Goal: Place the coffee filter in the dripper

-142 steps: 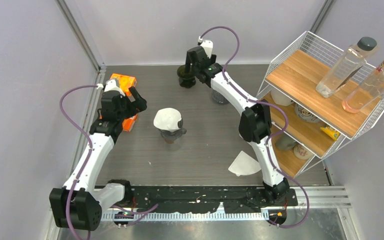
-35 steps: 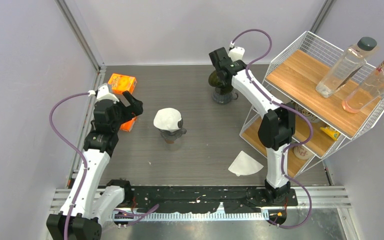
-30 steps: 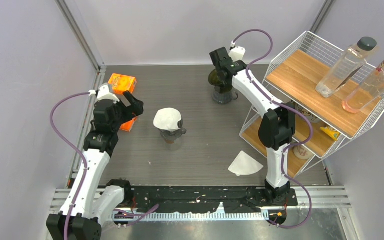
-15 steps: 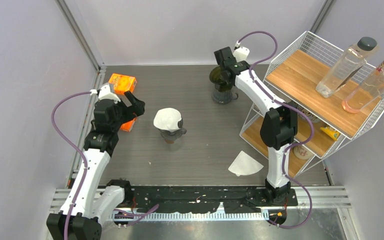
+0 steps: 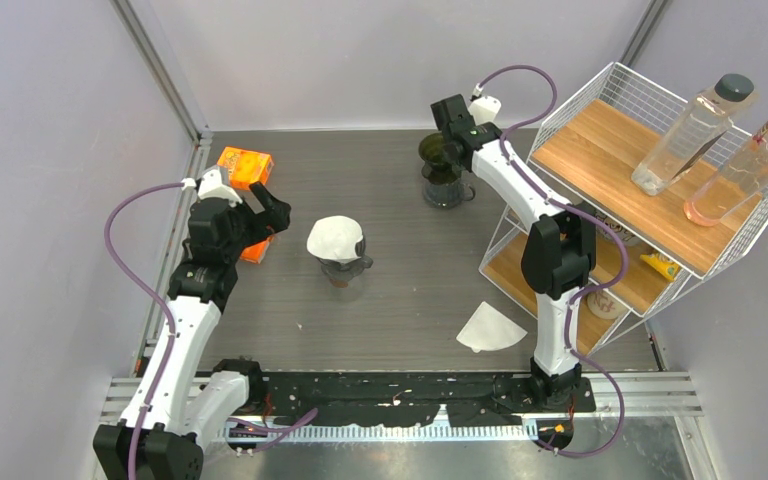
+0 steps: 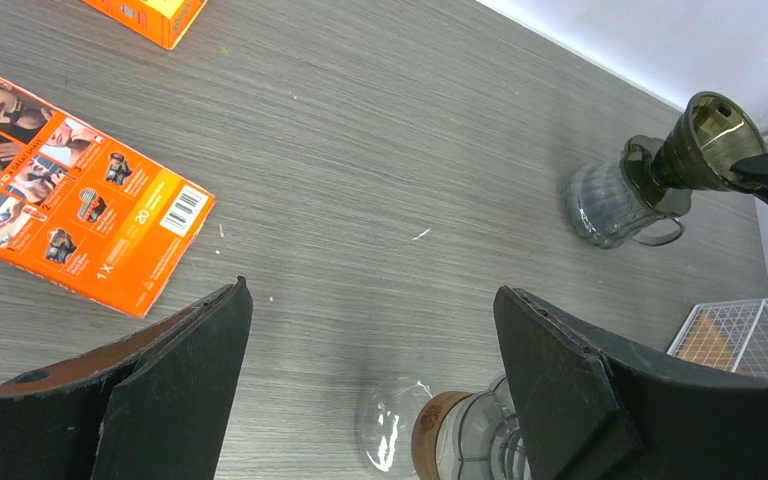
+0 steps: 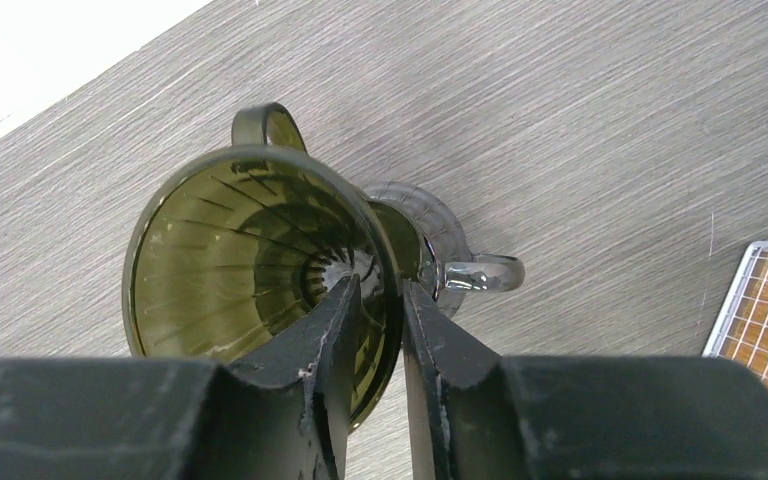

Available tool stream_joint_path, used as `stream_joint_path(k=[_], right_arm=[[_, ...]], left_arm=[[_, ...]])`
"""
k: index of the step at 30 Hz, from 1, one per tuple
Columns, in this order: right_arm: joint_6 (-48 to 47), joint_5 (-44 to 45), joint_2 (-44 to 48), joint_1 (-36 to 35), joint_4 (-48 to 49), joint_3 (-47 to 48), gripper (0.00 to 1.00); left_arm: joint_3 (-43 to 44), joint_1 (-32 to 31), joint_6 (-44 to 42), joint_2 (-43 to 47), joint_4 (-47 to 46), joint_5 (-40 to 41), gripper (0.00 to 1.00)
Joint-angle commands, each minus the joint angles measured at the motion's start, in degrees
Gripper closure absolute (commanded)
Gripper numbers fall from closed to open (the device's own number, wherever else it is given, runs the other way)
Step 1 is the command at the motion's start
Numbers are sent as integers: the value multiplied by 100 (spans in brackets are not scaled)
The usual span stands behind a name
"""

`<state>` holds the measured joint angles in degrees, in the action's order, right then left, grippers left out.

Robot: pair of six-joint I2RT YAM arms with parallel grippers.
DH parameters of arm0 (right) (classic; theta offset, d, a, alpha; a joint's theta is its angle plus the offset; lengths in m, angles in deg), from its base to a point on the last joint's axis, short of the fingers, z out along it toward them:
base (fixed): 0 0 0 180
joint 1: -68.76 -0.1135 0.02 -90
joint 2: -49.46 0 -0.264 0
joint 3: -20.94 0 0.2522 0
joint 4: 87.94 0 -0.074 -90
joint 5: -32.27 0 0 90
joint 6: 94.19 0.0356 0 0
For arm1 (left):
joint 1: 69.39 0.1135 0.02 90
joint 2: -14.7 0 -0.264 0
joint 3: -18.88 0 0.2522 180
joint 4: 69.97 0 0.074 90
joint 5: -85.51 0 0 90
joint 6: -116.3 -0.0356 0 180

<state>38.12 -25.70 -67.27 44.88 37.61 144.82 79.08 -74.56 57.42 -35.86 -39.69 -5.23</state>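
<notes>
Pale walls box in a grey wood-grain worktop (image 5: pixel 400 290). At its left side lie an orange box (image 5: pixel 243 165) and a flat orange packet (image 6: pixel 70 230). The left fingers (image 6: pixel 175 380) hang above the packet's near edge, spread wide and holding nothing. Towards the middle stands a glass carafe (image 6: pixel 440 440) whose top already carries a seated white filter (image 5: pixel 332 238). Further right, at the far end, a green dripper (image 7: pixel 250 250) sits on a ribbed glass server (image 7: pixel 430 225), its cone bare inside. The right fingers (image 7: pixel 320 370) are narrow, one inside and one outside the dripper's rim; whether they press on it I cannot tell. The loose coffee filter (image 5: pixel 488 328) lies flat on the worktop near the right arm's base, well apart from the green dripper, which is probably where it belongs. It looks feather-light, thin and limp, likely to slide or crumple under a push. A pinch at a lifted edge or along the seam should serve best, closing gently. Rightmost stands a wire shelf (image 5: pixel 600 150) holding two bottles (image 5: pixel 695 120).
</notes>
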Motion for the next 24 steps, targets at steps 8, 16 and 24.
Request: stream_joint_path(k=[8,16,24], right_arm=[[226,141,332,41,187,-98,66],[219,350,484,41,185,-208,75],[231,464,589,41,90,-309,75]], left_arm=[[73,16,-35,7,-261,-57,1],[77,10,-22,-30,-265,-66,0],[67,9,-26,-12,-268,-61,0]])
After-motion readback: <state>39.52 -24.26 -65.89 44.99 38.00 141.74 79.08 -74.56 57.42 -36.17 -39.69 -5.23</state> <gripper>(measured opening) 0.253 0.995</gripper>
